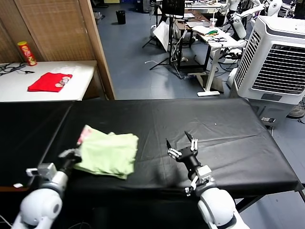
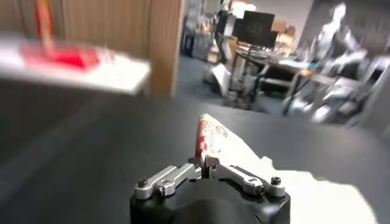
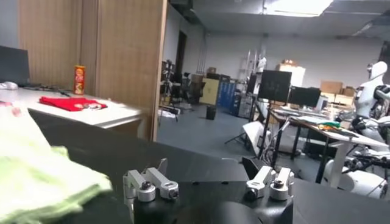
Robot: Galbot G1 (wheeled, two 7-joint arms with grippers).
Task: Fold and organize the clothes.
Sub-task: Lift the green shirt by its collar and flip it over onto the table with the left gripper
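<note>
Left gripper [image 1: 72, 153] pinching shirt [image 1: 108, 152] edge, underside hidden

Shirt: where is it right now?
In the head view the shirt lies folded on the black table, toward the robot's left. The left claw is shut on its edge; the right claw is open beside it.

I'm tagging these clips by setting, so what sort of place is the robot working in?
Probably a robotics lab or workshop: other humanoid robots stand at the back, desks carry monitors, and a large portable air cooler sits beside the black-covered table.
</note>
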